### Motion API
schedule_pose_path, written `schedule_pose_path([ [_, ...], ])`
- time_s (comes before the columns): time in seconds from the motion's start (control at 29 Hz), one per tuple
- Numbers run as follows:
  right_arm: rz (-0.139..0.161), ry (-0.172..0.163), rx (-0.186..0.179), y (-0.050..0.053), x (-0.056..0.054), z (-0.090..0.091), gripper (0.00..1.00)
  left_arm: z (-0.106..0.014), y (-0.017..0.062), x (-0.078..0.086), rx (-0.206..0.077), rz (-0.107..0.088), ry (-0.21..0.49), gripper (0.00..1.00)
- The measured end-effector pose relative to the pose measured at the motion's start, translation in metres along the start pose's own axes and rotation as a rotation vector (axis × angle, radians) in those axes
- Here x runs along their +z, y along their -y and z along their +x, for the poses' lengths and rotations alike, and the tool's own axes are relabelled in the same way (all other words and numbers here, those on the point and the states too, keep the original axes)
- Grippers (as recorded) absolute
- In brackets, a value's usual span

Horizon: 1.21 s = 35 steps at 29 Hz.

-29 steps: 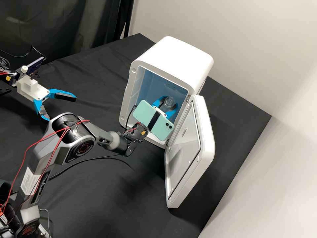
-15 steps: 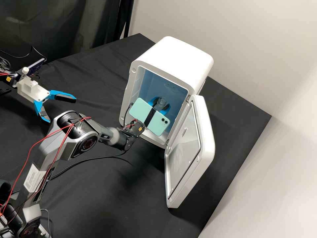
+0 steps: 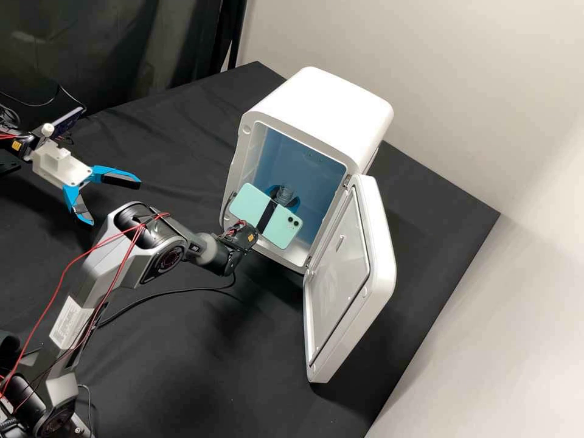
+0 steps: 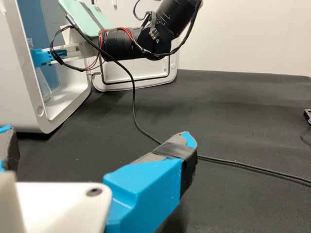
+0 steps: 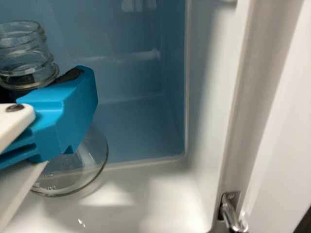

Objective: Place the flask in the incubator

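- The flask (image 5: 26, 53) was inside the incubator (image 3: 322, 109), low in the blue chamber and just within the front opening. It was upright, neck up.
- The right gripper (image 5: 48, 92) was clamped on the flask's neck, one blue finger pressed to the glass just under the threaded rim.
- I could not tell whether the round base rested on the white floor or hung just above it, though it looked very close.
- Judged from this, the carry-in was largely done. What was left was to set the base down, let go and back the arm out of the opening. The task does not ask for the door (image 3: 350, 286) to be closed.
- The incubator stood toward the far right edge of the bench (image 3: 182, 340). Its door was open wide on the side nearer that edge, so the opening was unobstructed.
- Room inside was modest. A side wall and the door frame lay near the flask on one side, with some free depth to the back wall.
- The phone (image 3: 266, 216) on the right wrist sat across the opening near its lower lip. It looked the likeliest thing to clip on the way out — a straight pull back seemed safest.
- The left gripper (image 3: 114, 199) hung above the bench near the left edge, fingers spread and holding nothing, well apart from the incubator.
- A cable (image 3: 164, 295) lay across the bench in front of the incubator, below the right arm — probably clear of its way out.
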Motion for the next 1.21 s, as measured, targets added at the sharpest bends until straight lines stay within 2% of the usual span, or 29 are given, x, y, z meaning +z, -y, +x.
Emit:
schedule_pose_path([
  [0.31, -0.022, 0.000, 0.002, -0.0003, -0.0001, 0.0000, 0.00, 0.0000, 0.0000, 0.0000, 0.000, 0.000, 0.000, 1.00],
  [0.48, -0.024, 0.000, 0.002, -0.0003, -0.0001, 0.0000, 0.00, 0.0000, 0.0000, 0.0000, 0.000, 0.000, 0.000, 1.00],
  [0.52, -0.027, 0.000, 0.002, -0.0003, -0.0001, 0.0000, 1.00, 0.0000, 0.0000, 0.0000, 0.000, 0.000, 0.000, 1.00],
  [1.21, -0.035, 0.000, 0.003, -0.0003, 0.0000, 0.0000, 1.00, 0.0000, 0.0000, 0.0000, 0.000, 0.000, 0.000, 1.00],
])
